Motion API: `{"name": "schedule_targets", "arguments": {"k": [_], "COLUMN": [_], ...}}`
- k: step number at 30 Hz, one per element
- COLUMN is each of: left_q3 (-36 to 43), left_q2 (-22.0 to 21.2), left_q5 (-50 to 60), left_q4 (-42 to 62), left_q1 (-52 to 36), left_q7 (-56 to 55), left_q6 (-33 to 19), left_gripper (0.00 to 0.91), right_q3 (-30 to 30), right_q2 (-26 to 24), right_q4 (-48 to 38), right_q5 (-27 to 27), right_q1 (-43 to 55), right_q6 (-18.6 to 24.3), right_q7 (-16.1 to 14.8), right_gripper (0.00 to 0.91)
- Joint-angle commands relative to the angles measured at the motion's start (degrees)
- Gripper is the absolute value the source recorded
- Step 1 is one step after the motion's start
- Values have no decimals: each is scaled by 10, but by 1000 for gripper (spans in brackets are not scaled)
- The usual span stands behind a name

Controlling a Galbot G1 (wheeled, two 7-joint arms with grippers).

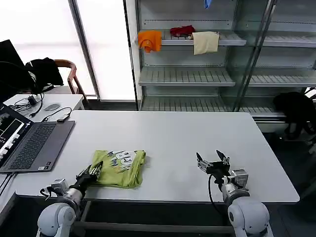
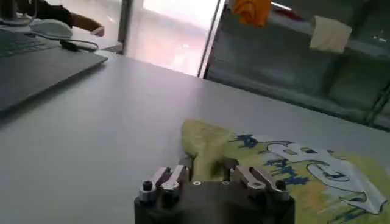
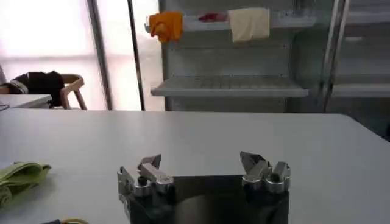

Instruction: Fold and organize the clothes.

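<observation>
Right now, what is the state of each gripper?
Left gripper: closed on the left edge of the T-shirt.
Right gripper: open, holding nothing, over the table.

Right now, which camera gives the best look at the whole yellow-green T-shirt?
The head view: the T-shirt lies folded on the table, most edges visible. The left wrist view shows its print close up, cropped; the right wrist view catches an edge.

White table [image 1: 177, 143], rectangular. On it: one folded lime yellow-green T-shirt [image 1: 120, 168] with white-blue print up, near the front edge, left of centre; one open grey laptop [image 1: 30, 145] at the left end, well apart from the T-shirt.
</observation>
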Motion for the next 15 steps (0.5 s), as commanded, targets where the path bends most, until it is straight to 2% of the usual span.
{"name": "schedule_targets", "arguments": {"k": [1,10,15], "left_q3": [7,-1,-46], "left_q2": [-4,-1,29], "left_q5": [37,119,208], "left_q4": [-4,-11,-33], "left_q1": [0,8,3], "left_q7": [-6,14,44], "left_q6": [-22,-103,-116], "left_gripper": [0,0,0], "right_q3": [2,3,5], "right_q2": [0,-3,-7], "right_q4": [0,-3,-7], "right_q5": [0,0,2], "right_q1": [-1,2,5], "right_q6": [0,0,0], "right_q7": [1,2,0], "right_gripper": [907,907,907]}}
